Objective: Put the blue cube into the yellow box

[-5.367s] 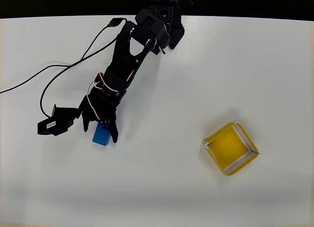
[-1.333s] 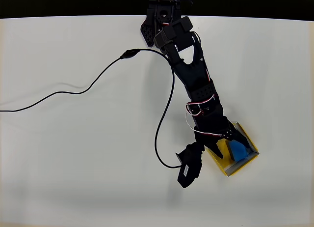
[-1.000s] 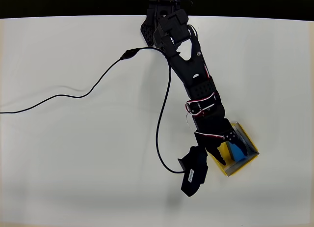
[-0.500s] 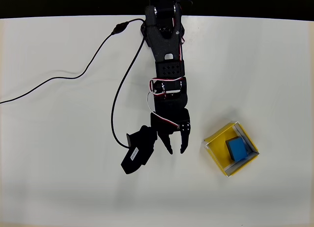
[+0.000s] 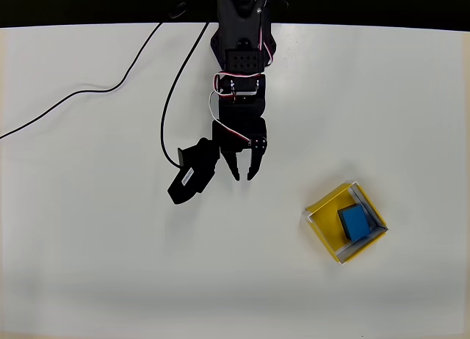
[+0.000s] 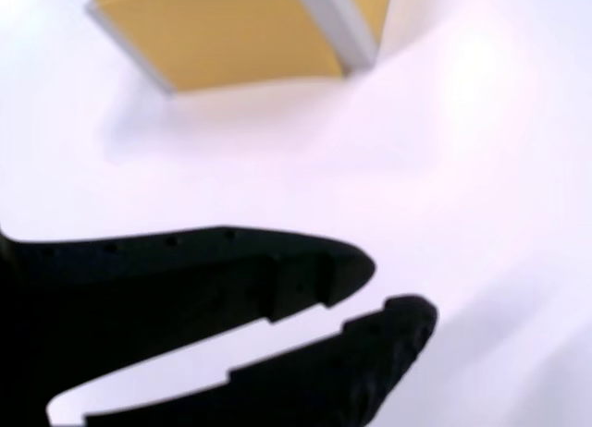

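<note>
In the overhead view the yellow box [image 5: 327, 220] sits on the white table [image 5: 88, 265] at about four o'clock from the picture's centre, turned so its corners point up, down, left and right. Its floor is yellow and its inner rims are pale grey. The blue cube [image 5: 353, 221] lies inside it, in the right-hand part of the floor, close against the rim on that side. Nothing else is in the box.

The gripper [image 5: 244, 176] hangs over bare table at about ten o'clock from the box, well apart from it, fingertips pointing toward six o'clock. Its jaws stand slightly parted with nothing between them; the wrist view shows the same narrow gap between the two black fingers [image 6: 277, 279], with a yellow outer wall of the box at twelve o'clock.

A small pale label on the black camera housing [image 5: 192, 174] is too small to read.
</note>
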{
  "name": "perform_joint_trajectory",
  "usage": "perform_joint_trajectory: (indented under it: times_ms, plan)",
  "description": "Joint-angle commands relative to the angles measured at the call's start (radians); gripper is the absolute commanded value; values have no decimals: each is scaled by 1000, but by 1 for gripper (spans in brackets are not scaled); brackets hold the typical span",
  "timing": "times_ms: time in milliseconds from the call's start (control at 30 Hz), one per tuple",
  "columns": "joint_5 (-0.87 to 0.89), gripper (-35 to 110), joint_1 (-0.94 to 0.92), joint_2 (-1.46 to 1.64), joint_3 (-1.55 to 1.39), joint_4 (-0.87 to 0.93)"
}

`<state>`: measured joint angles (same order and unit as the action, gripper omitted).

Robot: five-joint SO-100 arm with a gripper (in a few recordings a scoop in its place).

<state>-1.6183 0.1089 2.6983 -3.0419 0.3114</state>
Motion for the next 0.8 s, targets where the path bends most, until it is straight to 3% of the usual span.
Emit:
perform_joint_trajectory:
  times_ms: [0, 600, 767]
  plan:
    - [-38, 6, -26, 156, -89, 6]
    - [-61, 3, -120, 538, -103, 971]
    - [25, 3, -107, 614, -104, 1028]
